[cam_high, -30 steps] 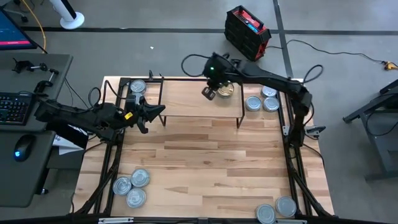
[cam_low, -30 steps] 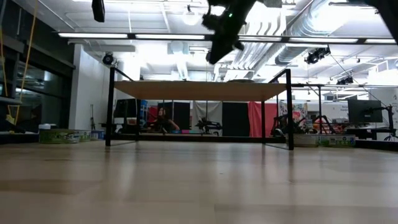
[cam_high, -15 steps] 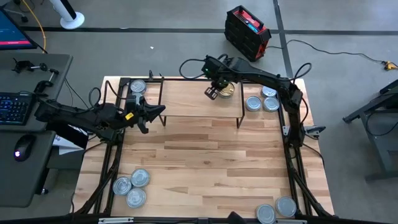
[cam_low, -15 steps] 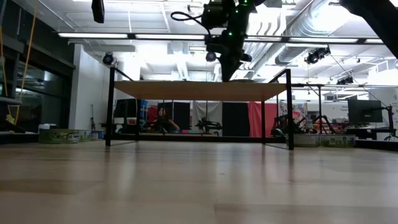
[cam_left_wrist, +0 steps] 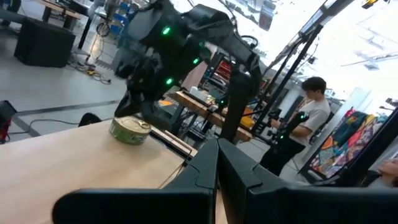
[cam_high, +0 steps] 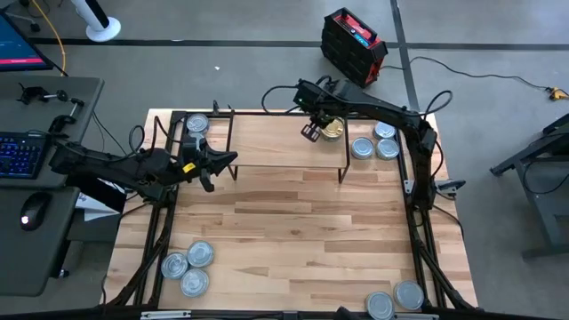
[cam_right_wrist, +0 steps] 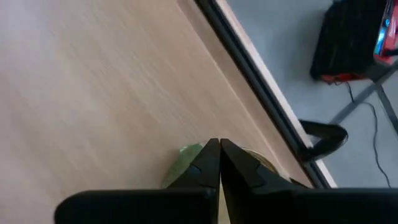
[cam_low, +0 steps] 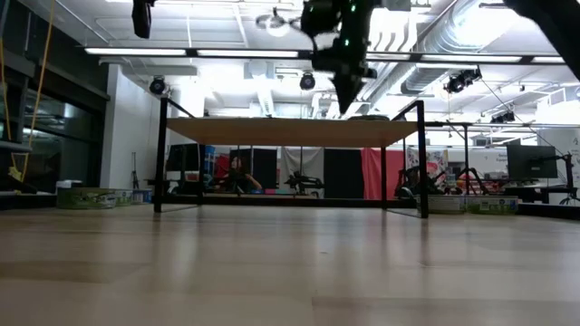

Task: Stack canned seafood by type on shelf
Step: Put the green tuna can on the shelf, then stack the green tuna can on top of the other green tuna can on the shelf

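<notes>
Your gold tin (cam_high: 331,131) sits on the shelf (cam_high: 267,142), near its right end and toward the back edge; the left wrist view shows it flat on the board (cam_left_wrist: 131,130). The right gripper (cam_high: 313,132) hangs just beside it on the left, fingers (cam_right_wrist: 208,163) pressed together with nothing between them. Whether a fingertip touches the tin's side you can't tell from above; in the right wrist view the tin (cam_right_wrist: 186,163) lies right behind the closed tips.

Two silver tins (cam_high: 196,124) lie off the shelf's left end, inside the black frame at the back-left corner. Three more silver tins (cam_high: 373,142) cluster on the table (cam_high: 293,231) just right of the shelf. A group of three tins (cam_high: 188,267) lies at the front left, and a pair of tins (cam_high: 396,300) at the front right.

The left gripper (cam_high: 224,161) waits at the shelf's front-left corner, fingers (cam_left_wrist: 205,174) closed and empty, pointing along the board toward the gold tin.

A person (cam_left_wrist: 305,124) stands in the room beyond the table.
</notes>
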Available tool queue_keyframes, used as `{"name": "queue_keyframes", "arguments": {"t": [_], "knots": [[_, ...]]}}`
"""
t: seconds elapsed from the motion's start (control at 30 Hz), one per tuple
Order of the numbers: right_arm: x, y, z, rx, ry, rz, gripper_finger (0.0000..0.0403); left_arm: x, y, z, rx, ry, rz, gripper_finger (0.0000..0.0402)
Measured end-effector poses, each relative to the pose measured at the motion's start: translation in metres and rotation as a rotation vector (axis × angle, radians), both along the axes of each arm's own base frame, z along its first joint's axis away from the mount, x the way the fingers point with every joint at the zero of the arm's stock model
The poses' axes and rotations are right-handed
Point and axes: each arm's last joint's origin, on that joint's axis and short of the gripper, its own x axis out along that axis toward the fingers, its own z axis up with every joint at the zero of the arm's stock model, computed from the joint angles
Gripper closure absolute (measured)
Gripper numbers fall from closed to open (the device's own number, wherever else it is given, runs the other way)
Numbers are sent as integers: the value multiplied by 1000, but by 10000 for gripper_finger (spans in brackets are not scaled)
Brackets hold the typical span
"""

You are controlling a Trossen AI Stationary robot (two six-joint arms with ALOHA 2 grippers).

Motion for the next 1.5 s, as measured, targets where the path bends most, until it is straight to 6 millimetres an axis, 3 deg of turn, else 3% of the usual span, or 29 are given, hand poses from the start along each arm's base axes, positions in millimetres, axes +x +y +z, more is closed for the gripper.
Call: {"name": "queue_keyframes", "arguments": {"t": [0.2, 0.37, 0.47, 0.6, 0.73, 0.83, 1.0, 1.1, 1.2, 1.27, 1.37, 1.5], "knots": [[-7, 40, 45, 77, -255, 138, 403, 1, -1, -6, 25, 66, -27, 401], [-5, 114, 56, 174, -313, 335, 403, 2, -5, -13, 41, 139, -167, 401], [-2, 167, 40, 234, -288, 400, 403, 2, -6, -16, 44, 174, -193, 401], [-10, 228, -3, 350, -188, 336, 403, 1, -5, -17, 46, 177, -195, 401], [-27, 270, -46, 471, -78, 229, 403, 2, -6, -17, 80, 188, -199, 401], [-33, 295, -64, 550, -77, 237, 403, 2, -6, -18, 97, 201, -229, 401], [-31, 311, -74, 577, -165, 310, 403, 2, -14, -26, -3, 262, -314, 401], [-34, 308, -77, 534, -127, 364, 403, 3, -34, -46, -89, 488, -406, 401], [-40, 304, -78, 480, -49, 445, 403, 8, -58, -60, -171, 728, -370, 401], [-46, 302, -77, 441, -1, 486, 403, 12, -70, -60, -241, 867, -277, 401], [-54, 299, -71, 386, 28, 531, 403, 14, -74, -66, -351, 1141, 24, 401], [-64, 294, -56, 317, -4, 564, 403, 14, -73, -71, -460, 1297, 439, 401]]}}
